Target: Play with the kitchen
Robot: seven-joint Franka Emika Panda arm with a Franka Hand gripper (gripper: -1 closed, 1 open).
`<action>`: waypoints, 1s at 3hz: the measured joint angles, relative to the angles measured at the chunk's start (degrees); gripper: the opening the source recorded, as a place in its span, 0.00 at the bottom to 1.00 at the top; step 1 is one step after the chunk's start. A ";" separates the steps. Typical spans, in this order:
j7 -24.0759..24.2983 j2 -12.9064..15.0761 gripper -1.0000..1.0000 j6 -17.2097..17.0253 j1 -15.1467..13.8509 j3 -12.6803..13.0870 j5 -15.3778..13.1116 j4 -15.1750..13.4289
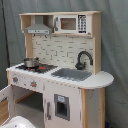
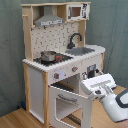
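The kitchen (image 1: 60, 75) is a tall white and light-wood toy with a range hood (image 1: 37, 27), a small microwave (image 1: 74, 23), a black faucet (image 1: 83, 59), a grey sink (image 1: 71, 74) and a hob carrying a small metal pot (image 1: 31, 62). In the second exterior view the kitchen (image 2: 60, 60) has its white oven door (image 2: 67, 102) swung open toward the front. My gripper (image 2: 94, 88) hangs at the door's right, just in front of the lower cabinet. A white part of the arm (image 1: 17, 122) shows at the bottom left of the first exterior view.
A grey curtain (image 1: 114, 55) hangs behind the kitchen. The toy stands on a wooden floor (image 2: 15, 119). The curved counter end (image 1: 102, 79) juts out on the first exterior view's right. The open door takes up room in front of the oven.
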 joint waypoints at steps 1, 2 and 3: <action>0.44 0.55 1.00 5.50 0.09 -2.49 0.78 -2.54; 0.54 1.15 1.00 10.88 0.50 -5.66 1.18 -4.25; 0.49 2.31 1.00 15.91 1.17 -8.46 2.59 -6.05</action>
